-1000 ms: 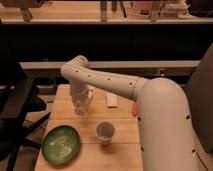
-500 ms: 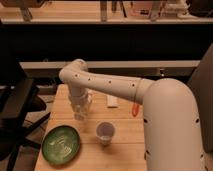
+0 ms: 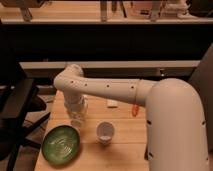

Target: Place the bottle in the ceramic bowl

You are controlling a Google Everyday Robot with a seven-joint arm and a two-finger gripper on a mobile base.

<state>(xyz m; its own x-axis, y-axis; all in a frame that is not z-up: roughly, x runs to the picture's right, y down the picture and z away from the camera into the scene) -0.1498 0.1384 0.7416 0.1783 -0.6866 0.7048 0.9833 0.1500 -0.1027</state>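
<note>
The bottle (image 3: 78, 116) is upright, grasped by the hand (image 3: 77, 109), either above or on the surface (image 3: 125, 145); which one I cannot tell. The green bowl (image 3: 61, 144) sits just below-left, beside a white cup (image 3: 104, 132).

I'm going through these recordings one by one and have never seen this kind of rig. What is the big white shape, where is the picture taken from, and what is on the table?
The big white shape is a robot arm, seen from behind its shoulder; where the camera is mounted is not on record, but it looks down over the arm onto a wooden table. The arm bends at an elbow and reaches down on the left side of the table, ending in a two-finger claw. The claw is shut on a small pale bottle, held upright either above or on the table; which one I cannot tell. In front of it lies a green ceramic bowl, the goal for the bottle. Beside the bowl stands a white cup. Farther back are a flat white packet and a small orange object.
</note>
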